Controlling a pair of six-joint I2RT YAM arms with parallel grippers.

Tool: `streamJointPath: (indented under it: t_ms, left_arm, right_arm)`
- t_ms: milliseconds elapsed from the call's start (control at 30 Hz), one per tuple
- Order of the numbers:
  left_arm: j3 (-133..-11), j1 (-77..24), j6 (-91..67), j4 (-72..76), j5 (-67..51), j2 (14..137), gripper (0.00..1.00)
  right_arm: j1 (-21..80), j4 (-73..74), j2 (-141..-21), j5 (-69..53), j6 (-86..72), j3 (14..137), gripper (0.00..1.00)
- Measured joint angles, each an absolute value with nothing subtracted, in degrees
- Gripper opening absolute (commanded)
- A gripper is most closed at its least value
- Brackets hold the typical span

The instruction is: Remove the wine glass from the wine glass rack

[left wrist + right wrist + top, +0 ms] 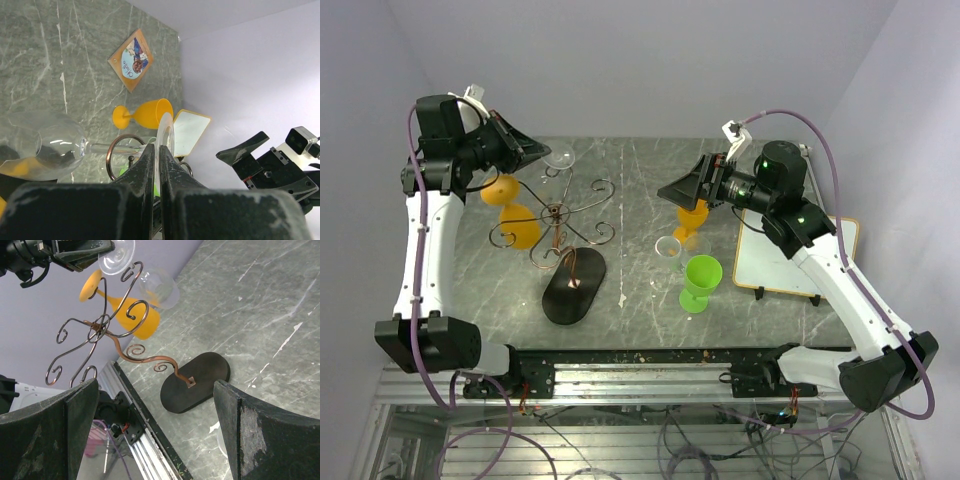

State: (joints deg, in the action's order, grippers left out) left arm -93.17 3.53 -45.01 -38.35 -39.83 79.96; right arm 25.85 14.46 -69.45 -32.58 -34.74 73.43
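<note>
The wine glass rack (558, 213), copper-brown wire with curled arms, stands on its dark oval base (573, 286); it also shows in the right wrist view (102, 329). A clear wine glass (47, 150) hangs bowl-down at a rear curled arm, its stem beside a wire loop (116, 155). My left gripper (542, 152) is shut on that glass's round foot (164, 132). One orange glass hangs on the rack's left side. My right gripper (672, 192) is open and empty, right of the rack, and its fingers (75, 430) frame the base (196, 382).
An orange glass (692, 218), a clear glass (669, 250) and a green glass (701, 280) stand on the marble table right of the rack. A white board (785, 255) lies at the right edge. A square coaster (131, 60) lies on the table.
</note>
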Motion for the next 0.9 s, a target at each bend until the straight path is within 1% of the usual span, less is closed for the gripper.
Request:
streamJointPath:
  t_ms: [633, 900]
  left_arm:
    - [-92.97, 0.45, -46.81, -35.22, -43.07, 80.53, 0.07]
    - [-91.24, 0.38, -48.69, -34.04, -43.11, 76.07, 0.07]
  right_arm:
    - [25.85, 14.50, -69.45, -32.56, -34.74, 73.45, 0.97]
    - [25.85, 14.63, -69.14, -32.56, -34.74, 73.47, 0.97]
